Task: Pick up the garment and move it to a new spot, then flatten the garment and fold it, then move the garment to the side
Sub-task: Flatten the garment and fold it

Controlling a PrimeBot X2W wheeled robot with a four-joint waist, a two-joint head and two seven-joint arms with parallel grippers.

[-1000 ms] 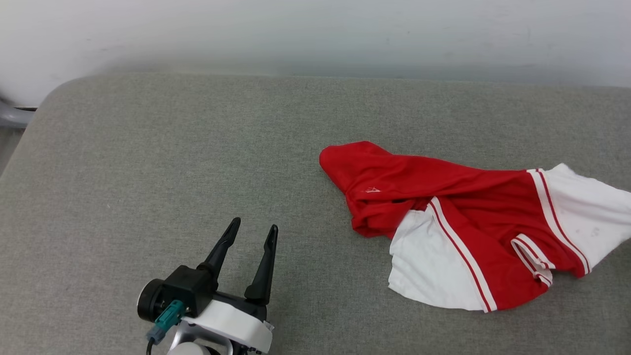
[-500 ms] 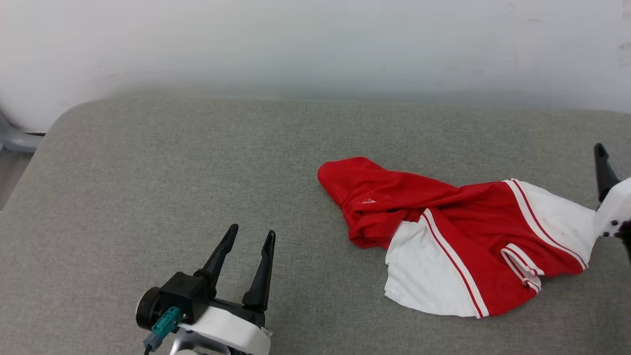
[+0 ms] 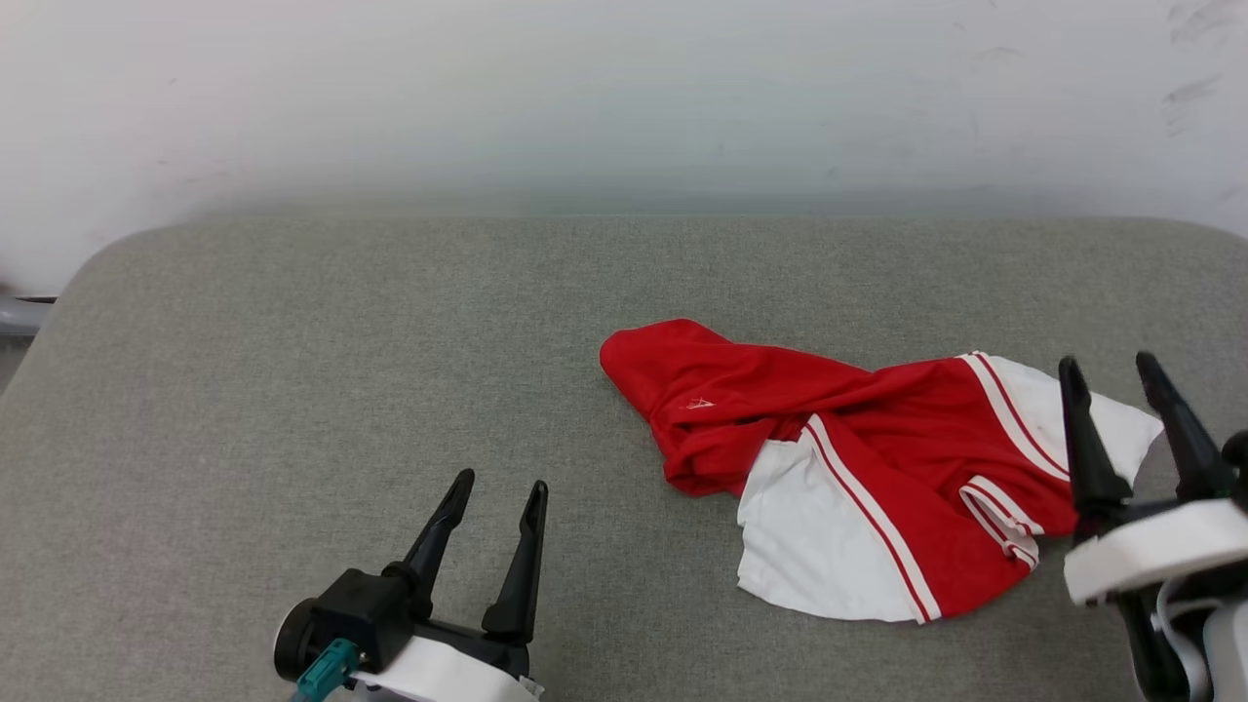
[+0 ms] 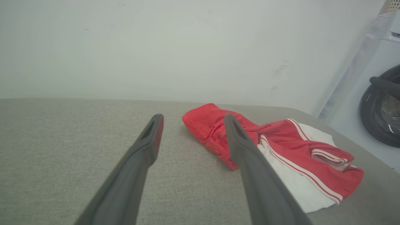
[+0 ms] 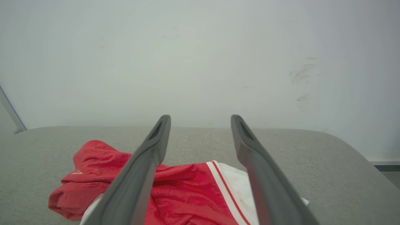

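Change since a second ago: right gripper (image 3: 1108,364) is now showing at the lower right of the head view, where it was not showing before; half a second ago a single finger was peeking in at the right edge. Its two fingers are standing spread with nothing between them, tips hanging over the white sleeve end of the garment (image 3: 877,434). The camera has also shifted, so more wall is showing above.

Garment: red and white, striped trim, is lying crumpled right of centre on the pad, in the same heap as before. Its red end is pointing toward the middle and a white sleeve is spreading toward the near edge.

Left gripper (image 3: 503,480): is staying at the lower left, fingers parted and empty, well apart from the garment.

Pad (image 3: 292,341): grey woven fabric with rounded corners, is running wide across the head view and bearing the garment.

Wall (image 3: 624,97): white, is rising straight behind the pad and carrying faint scuffs at the upper right.

Pipe (image 3: 18,314): grey, is showing past the pad's far left corner.

Washer (image 4: 367,109): white, dark round door, is standing beyond the pad's right end in the left wrist view.
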